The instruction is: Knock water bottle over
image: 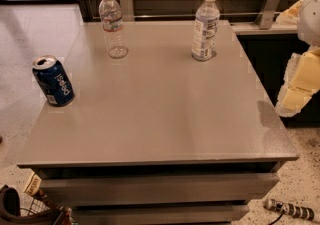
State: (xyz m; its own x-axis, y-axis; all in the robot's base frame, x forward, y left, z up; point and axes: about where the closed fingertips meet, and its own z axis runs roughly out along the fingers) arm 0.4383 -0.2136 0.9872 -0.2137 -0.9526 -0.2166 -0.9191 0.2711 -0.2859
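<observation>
So the water bottle point(113, 25) is standing upright at the far left of the grey table point(160, 114), close to the far edge. It's a small clear plastic one with ribs down the body, a white cap, and a narrow red-and-white label band up near the shoulder; you can see the tabletop straight through the lower part. Nothing is touching it. Off to its right, well apart and about as far back, there's a second bottle point(205, 28), also upright with a white cap, but this one has a big white-and-blue label wrapped around most of it. Nearer and at the table's left edge sits a blue Pepsi can point(52, 81), opened and standing upright. The gripper point(299, 86) is way over at the right side of the view, off past the table's right edge, cream and white blocky parts, partly cut off, and nowhere near either bottle. Honestly can't tell whether the claw is apart or together from here. Down on the speckled floor there's a wire basket point(27, 208) at near left and a power strip point(291, 210) at near right.
</observation>
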